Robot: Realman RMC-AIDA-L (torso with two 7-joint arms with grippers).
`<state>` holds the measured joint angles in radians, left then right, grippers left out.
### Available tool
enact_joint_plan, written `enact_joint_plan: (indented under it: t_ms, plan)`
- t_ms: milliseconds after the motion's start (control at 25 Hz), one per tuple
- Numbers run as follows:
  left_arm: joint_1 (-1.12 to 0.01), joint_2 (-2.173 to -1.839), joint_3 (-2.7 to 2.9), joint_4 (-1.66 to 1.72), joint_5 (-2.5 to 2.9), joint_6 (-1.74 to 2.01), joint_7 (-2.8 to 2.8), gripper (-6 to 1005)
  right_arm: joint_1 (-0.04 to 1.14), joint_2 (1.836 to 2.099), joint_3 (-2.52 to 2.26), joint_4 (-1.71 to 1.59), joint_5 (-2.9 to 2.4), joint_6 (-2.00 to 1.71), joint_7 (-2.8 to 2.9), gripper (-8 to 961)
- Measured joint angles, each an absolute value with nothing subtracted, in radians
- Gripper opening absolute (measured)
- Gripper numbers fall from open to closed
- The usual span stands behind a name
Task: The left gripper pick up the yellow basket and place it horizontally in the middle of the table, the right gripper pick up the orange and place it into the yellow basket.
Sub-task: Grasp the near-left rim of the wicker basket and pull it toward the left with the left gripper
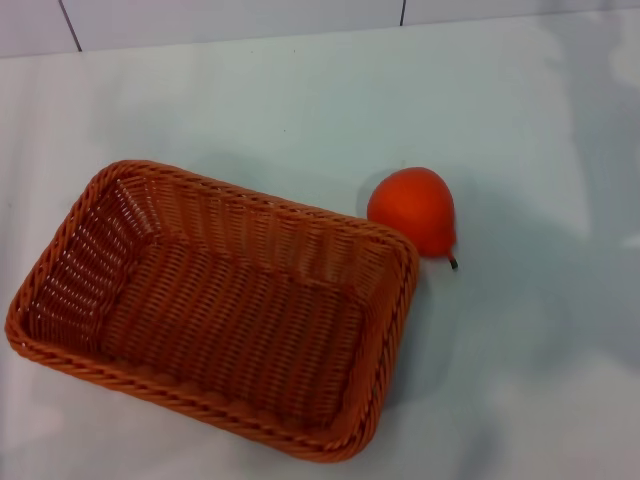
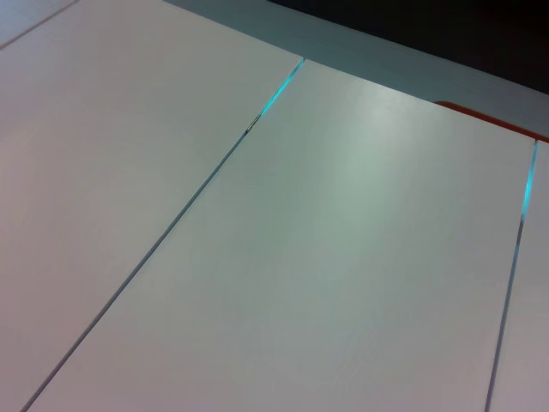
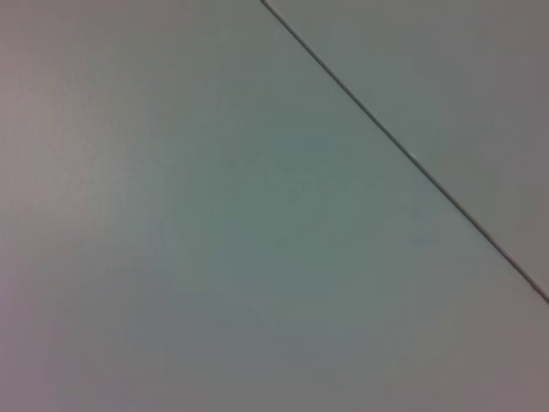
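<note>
The basket (image 1: 215, 305), an orange-brown woven rectangle with a braided rim, lies empty on the white table (image 1: 520, 380) at the left of the head view, turned at a slant. The orange (image 1: 413, 209), red-orange and round with a small dark stem, rests on the table just beyond the basket's far right corner, close to its rim. A thin orange strip (image 2: 489, 120) shows at the far edge of the left wrist view. Neither gripper shows in any view.
Table seams run along the far edge in the head view (image 1: 300, 38). The left wrist view shows white panels with a seam (image 2: 197, 197). The right wrist view shows a plain surface with one seam (image 3: 403, 150).
</note>
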<state>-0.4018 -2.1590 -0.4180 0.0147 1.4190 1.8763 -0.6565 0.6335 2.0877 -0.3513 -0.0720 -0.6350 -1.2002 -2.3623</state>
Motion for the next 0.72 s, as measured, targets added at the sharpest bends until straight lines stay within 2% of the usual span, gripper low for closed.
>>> enact_joint_plan:
  t_ms: [480, 600, 720]
  plan:
    - [-0.408, -2.152, -0.381, 0.064, 1.421, 1.850, -0.689, 780, 0.640, 2.086, -0.351, -0.072, -0.635, -1.196, -2.362, 945]
    - [-0.410, -2.126, -0.318, 0.115, 1.421, 1.833, -0.803, 780, 0.641, 2.086, -0.351, -0.072, -0.635, -1.195, -2.362, 944]
    - [-0.411, -2.086, -0.207, 0.187, 1.421, 1.824, -0.933, 780, 0.641, 2.086, -0.351, -0.073, -0.635, -1.195, -2.362, 944]
